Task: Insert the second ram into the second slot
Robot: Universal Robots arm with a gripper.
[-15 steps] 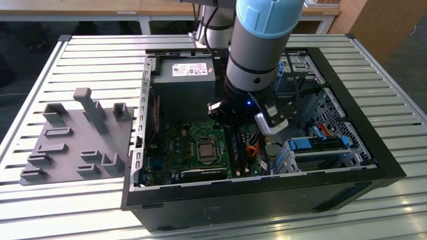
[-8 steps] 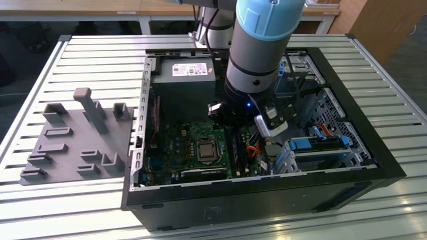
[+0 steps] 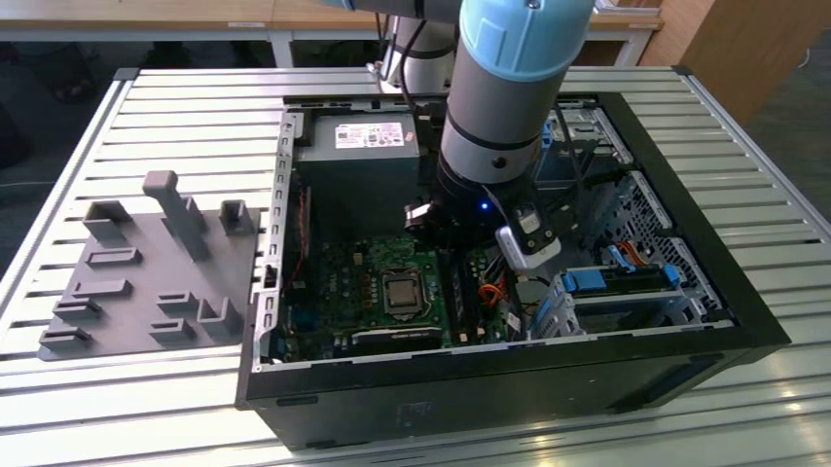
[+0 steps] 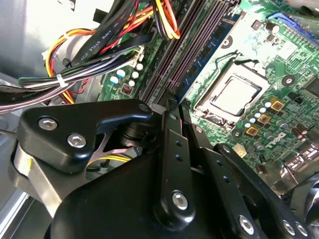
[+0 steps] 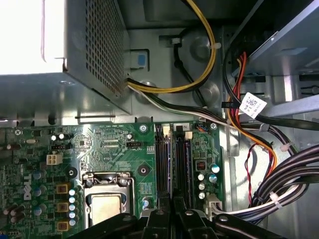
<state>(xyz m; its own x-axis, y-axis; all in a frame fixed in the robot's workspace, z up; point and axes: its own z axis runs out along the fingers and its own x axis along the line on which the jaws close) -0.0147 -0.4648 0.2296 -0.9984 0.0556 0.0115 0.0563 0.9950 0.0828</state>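
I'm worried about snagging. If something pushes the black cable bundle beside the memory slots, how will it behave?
The black cable bundle will probably flex aside rather than resist, since it curves loosely. A white tie binds it, so it likely shifts as one mass and may spring back toward the memory slots.

- Arm: one grey tubular arm with a light-blue joint cap, reaching steeply downward in the exterior view.
- Wrist: black housing at the arm's lower end, a small blue light lit on it.
- Gripper: black, with bolted linkage bars; in both wrist views the fingers converge to a narrow point, tips close together.
- Fingers: slim black bars with silver screws, set nearly parallel in the second wrist view.
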